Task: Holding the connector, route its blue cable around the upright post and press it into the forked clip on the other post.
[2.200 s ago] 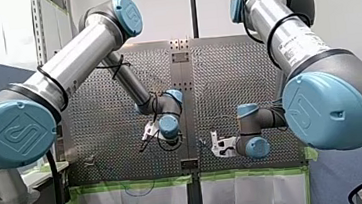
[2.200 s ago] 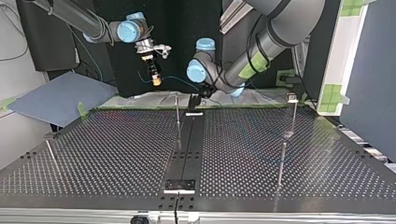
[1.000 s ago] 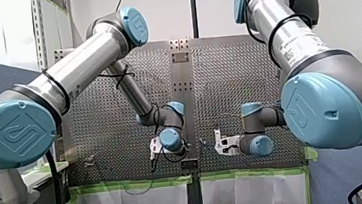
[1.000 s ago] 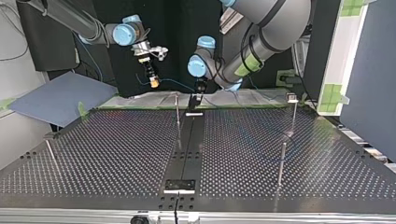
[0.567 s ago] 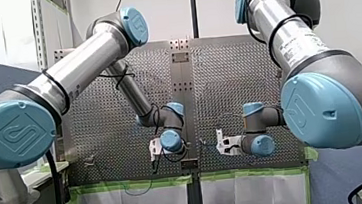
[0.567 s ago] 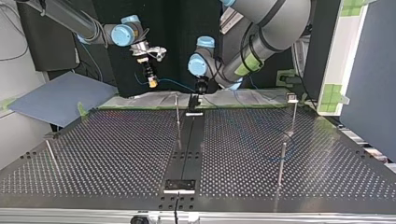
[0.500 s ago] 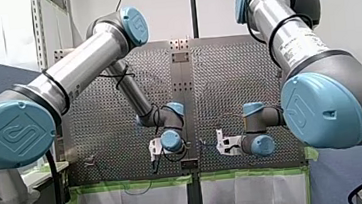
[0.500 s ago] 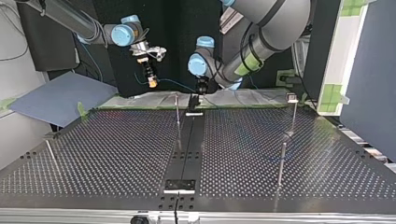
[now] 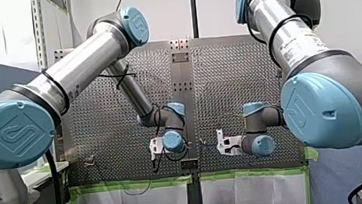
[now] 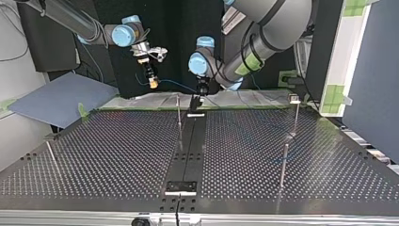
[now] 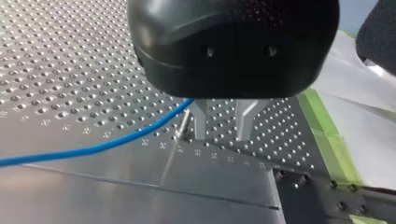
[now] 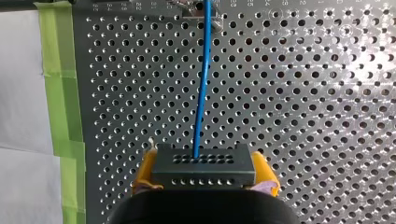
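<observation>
Black perforated connector point(image 12: 204, 161), blue cable point(image 12: 201, 88) at 12 o'clock, being clamped by right claw point(image 12: 205, 171); metal-fingered left claw point(image 11: 222, 125) being held parted.

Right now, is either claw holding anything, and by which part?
My right gripper clamps the black connector by its two sides, between yellow pads; the blue cable leaves its front. My left gripper holds nothing.

A thin upright post point(image 10: 179, 120) stood near the middle of the perforated table point(image 10: 113, 150), just beside my left gripper point(image 11: 219, 126), whose jaws were parted. The blue cable point(image 11: 93, 149) crossed that same side, strung from the connector point(image 12: 203, 161) clamped in my right gripper point(image 12: 204, 171). Obstacles at the top view's right: a headed post point(image 10: 295, 117) and a plain post point(image 10: 283, 165). At its left: a leaning post point(image 10: 51, 156). The surface between them lay open.
</observation>
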{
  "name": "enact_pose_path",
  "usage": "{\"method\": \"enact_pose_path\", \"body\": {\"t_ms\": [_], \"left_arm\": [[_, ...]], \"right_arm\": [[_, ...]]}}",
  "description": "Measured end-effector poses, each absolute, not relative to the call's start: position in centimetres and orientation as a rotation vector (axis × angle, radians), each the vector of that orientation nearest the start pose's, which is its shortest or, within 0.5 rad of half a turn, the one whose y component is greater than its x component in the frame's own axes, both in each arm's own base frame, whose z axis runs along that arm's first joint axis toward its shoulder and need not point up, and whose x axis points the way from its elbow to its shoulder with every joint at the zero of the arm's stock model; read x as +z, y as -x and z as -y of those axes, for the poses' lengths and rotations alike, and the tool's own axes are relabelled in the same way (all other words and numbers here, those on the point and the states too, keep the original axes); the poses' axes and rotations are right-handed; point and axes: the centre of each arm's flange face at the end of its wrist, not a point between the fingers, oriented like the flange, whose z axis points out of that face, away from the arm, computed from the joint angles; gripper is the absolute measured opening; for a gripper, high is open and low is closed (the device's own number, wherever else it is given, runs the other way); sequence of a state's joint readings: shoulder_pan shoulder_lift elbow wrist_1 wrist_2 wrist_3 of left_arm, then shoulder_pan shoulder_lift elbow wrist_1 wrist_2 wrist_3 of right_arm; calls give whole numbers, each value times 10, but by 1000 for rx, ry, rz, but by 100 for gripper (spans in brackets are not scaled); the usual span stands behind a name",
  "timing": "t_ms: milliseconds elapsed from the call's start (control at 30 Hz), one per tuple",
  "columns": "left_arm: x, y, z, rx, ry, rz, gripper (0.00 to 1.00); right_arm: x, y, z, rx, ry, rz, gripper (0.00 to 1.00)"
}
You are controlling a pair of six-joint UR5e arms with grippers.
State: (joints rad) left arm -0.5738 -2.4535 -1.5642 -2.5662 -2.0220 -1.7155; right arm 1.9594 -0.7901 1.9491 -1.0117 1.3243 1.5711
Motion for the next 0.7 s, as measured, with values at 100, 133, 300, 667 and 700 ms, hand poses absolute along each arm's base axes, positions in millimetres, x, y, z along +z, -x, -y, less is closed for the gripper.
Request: {"method": "enact_pose_path", "body": {"t_ms": [100,133,300,667,700], "left_arm": [[10,-483,421,-51,-95,-1836,24],[10,-482,421,-36,-101,-1834,24],[10,-481,422,-10,-122,-1830,11],[10,-479,427,-39,-136,-1825,0],[10,-479,427,-41,-136,-1825,0]], "right_arm": [[-7,-348,439,1576,-1783,946,0],[-7,-347,440,1574,-1780,947,0],[-7,-343,444,1566,-1765,955,0],[-6,-337,449,1564,-1744,960,0],[-6,-337,449,1564,-1743,960,0]]}}
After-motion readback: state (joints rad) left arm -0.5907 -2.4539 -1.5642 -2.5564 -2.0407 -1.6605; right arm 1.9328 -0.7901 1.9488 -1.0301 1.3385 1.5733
